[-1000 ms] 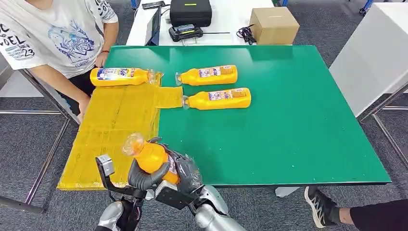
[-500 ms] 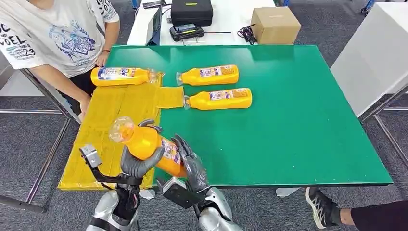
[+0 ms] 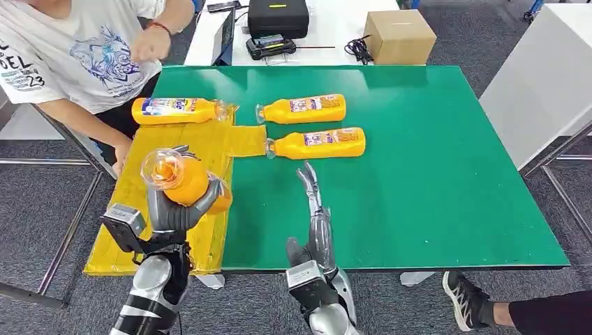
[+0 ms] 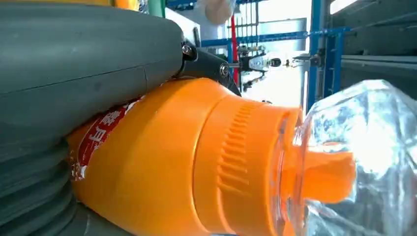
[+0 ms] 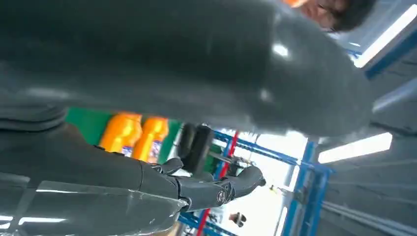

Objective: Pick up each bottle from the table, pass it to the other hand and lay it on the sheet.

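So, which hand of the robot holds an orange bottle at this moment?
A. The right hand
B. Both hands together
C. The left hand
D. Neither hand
C: the left hand has its fingers wrapped around the orange bottle above the yellow sheet, while the right hand is stretched out flat and empty over the green table.

Green table point(image 3: 433, 174), yellow sheet point(image 3: 167, 150). Bottles orange with clear caps: held bottle point(image 3: 183, 183), sheet bottle point(image 3: 174, 110) with blue-white label, two table bottles point(image 3: 304, 109) point(image 3: 317, 143) with white-red labels. Left hand point(image 3: 174, 213) grey, right hand point(image 3: 314, 209) dark grey. Brown box point(image 3: 398, 35), black case point(image 3: 276, 15), white printed shirt point(image 3: 63, 49).
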`<state>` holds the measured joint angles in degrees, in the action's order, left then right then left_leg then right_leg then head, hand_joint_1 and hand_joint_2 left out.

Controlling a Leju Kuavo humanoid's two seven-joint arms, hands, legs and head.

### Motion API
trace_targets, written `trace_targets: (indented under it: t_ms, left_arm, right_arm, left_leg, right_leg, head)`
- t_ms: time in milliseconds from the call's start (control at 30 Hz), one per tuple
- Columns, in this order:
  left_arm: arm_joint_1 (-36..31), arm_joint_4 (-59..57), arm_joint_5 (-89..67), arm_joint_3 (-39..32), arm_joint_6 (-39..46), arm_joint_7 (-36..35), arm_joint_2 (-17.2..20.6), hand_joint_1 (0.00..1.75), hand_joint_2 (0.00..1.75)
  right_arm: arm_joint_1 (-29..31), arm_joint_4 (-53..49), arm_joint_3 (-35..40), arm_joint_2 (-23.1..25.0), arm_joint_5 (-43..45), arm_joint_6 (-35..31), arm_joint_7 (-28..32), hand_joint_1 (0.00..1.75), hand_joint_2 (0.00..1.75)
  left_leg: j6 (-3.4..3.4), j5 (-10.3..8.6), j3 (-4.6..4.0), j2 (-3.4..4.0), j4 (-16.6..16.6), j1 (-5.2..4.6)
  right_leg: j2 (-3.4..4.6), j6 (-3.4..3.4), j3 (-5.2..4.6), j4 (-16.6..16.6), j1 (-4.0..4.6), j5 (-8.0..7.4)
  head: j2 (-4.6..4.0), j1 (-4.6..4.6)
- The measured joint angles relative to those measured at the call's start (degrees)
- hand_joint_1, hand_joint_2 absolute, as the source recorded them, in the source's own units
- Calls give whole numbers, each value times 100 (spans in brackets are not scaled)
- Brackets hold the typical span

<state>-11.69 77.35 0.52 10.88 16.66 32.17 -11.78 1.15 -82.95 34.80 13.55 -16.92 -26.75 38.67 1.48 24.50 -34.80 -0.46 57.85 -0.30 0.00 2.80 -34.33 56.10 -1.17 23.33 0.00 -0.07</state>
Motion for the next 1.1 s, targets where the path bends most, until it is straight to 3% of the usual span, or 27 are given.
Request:
trace_targets:
  t_ms: [100,233,367,533,1100]
  left_arm:
    - [-118,-131,-988,-26,795,87,28,175,175]
    - [-650,-912,-4079,-192,2038,-188,219,175,175]
    - [-1104,-1828,-5270,-363,2164,-475,413,175,175]
    - [-1594,-2950,-6623,-358,1712,-1152,697,175,175]
    - [-1971,-4138,-6502,-472,603,-1139,1075,175,175]
  right_arm:
    - [-17,-238,37,-33,155,-31,98,0,175]
    - [64,-601,179,-55,254,118,81,0,175]
    - [135,-774,280,-55,271,254,22,0,175]
    - [155,-852,293,-55,312,505,20,0,175]
    - [114,-861,288,-55,356,942,-46,0,175]
  left_leg:
    - [0,0,-2,-3,0,0]
    - [0,-1,0,-2,0,0]
    - [-1,-3,5,4,0,2]
    - [0,-5,2,2,0,2]
    - [0,-4,-2,-2,0,1]
  right_leg:
    - [-1,0,-1,0,0,0]
    - [-1,0,1,0,0,0]
    - [0,0,2,2,2,-1]
    - [0,0,3,3,1,-1]
    - [-2,0,0,2,1,0]
  head:
    - [0,0]
    - [0,-2]
    - [0,-2]
    - [0,0]
    - [0,0]
